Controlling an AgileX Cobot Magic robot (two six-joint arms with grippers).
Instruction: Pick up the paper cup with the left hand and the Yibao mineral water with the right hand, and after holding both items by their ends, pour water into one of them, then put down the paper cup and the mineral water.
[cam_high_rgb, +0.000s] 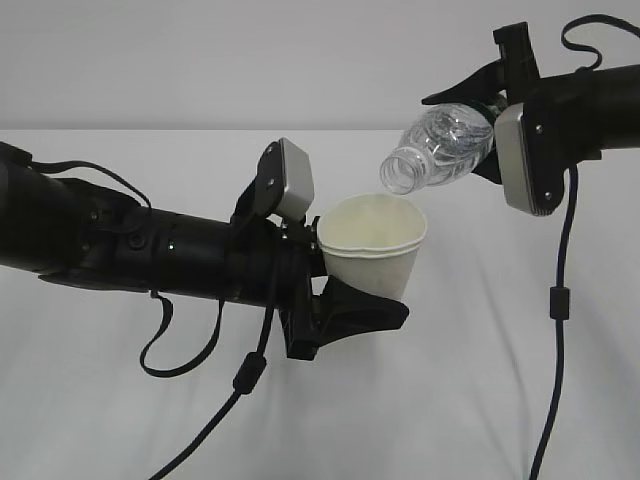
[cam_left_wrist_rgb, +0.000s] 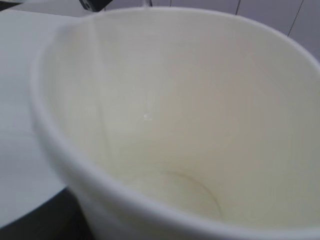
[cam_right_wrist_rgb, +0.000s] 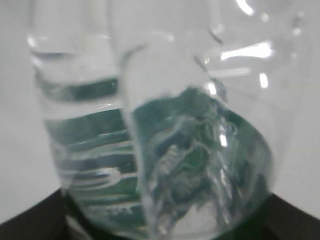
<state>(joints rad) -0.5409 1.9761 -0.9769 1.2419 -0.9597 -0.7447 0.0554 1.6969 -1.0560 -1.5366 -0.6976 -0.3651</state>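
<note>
Exterior view, ref. for you: left hand (cam_high_rgb: 345, 290) is clamped on the paper cup (cam_high_rgb: 372, 245), near frame centre. Cup sits upright w/ slight tilt, mouth open toward 12 o'clock, held clear above the white worktop (cam_high_rgb: 470, 400). One black finger (cam_high_rgb: 365, 310) shows under and beside the cup base at approx. 7 o'clock of the cup; the other finger is hidden behind the cup. Left arm enters from 9 o'clock.

Right hand (cam_high_rgb: 495, 120) is clamped on the Yibao mineral water (cam_high_rgb: 440, 145) at its base end, upper right of frame. Bottle is tipped, open neck pointing toward 8 o'clock, mouth just above the cup rim at approx. 1 o'clock of the cup. Bottle mouth and cup rim are near, not touching. Right arm enters from 3 o'clock; cable hangs down at 5 o'clock.

Left wrist view: you see the cup (cam_left_wrist_rgb: 200, 125) interior filling the frame, cream-white, rolled rim at 9 o'clock, round bottom at 6 o'clock. Thin paper seam runs down from 11 o'clock along the inner wall, left side. Worktop (cam_left_wrist_rgb: 20, 150) visible at 9 o'clock.

Right wrist view: bottle (cam_right_wrist_rgb: 165, 150) fills the frame, blurred; clear ribbed wall, green label seen through it. Dark finger edges at 7 and 5 o'clock corners.
</note>
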